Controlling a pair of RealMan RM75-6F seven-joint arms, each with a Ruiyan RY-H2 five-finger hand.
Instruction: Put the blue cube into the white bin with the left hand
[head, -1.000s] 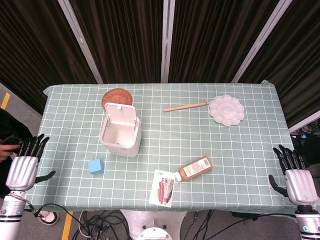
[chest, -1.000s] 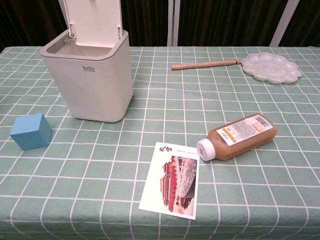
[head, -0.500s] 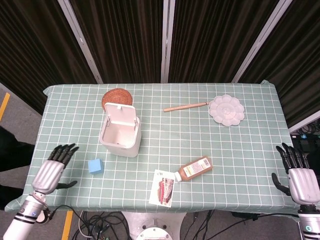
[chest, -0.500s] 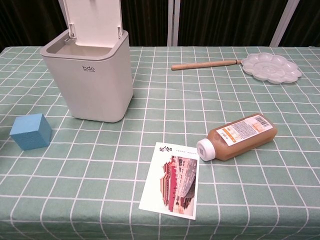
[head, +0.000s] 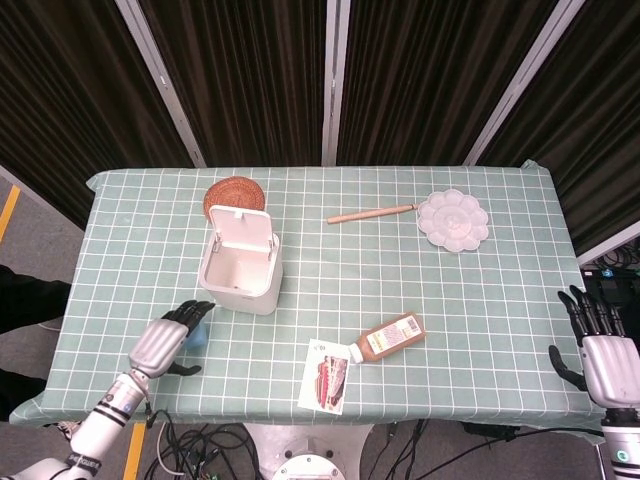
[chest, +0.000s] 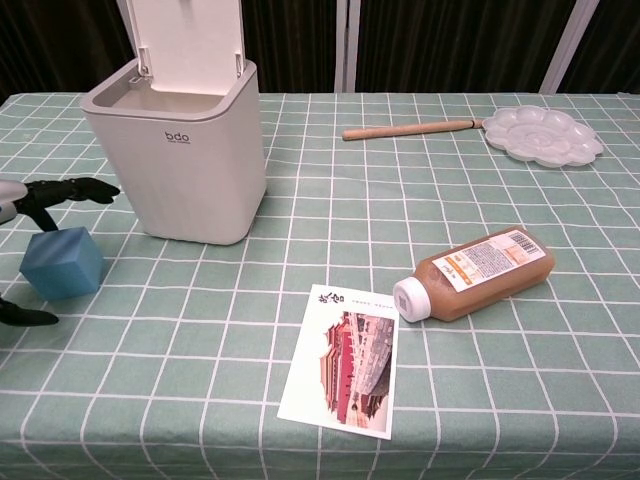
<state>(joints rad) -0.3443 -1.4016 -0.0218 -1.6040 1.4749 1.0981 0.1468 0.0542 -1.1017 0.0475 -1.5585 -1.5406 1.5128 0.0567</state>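
The blue cube (chest: 62, 263) sits on the green checked cloth, left of the white bin (chest: 180, 150), whose lid stands open. In the head view the cube (head: 200, 332) is mostly covered by my left hand (head: 165, 341). The left hand (chest: 40, 200) hovers just over the cube with its fingers apart, the thumb low at the front left, and nothing held. My right hand (head: 600, 350) hangs open off the table's right edge, far from everything.
A brown bottle (chest: 475, 272) lies on its side beside a postcard (chest: 345, 360). At the back lie a wooden stick (chest: 410, 129), a white palette dish (chest: 543, 135) and a woven coaster (head: 233, 193) behind the bin.
My left hand has swung in from the table's left edge to just over the blue cube. The right hand has barely moved. The cube and bin stay put.
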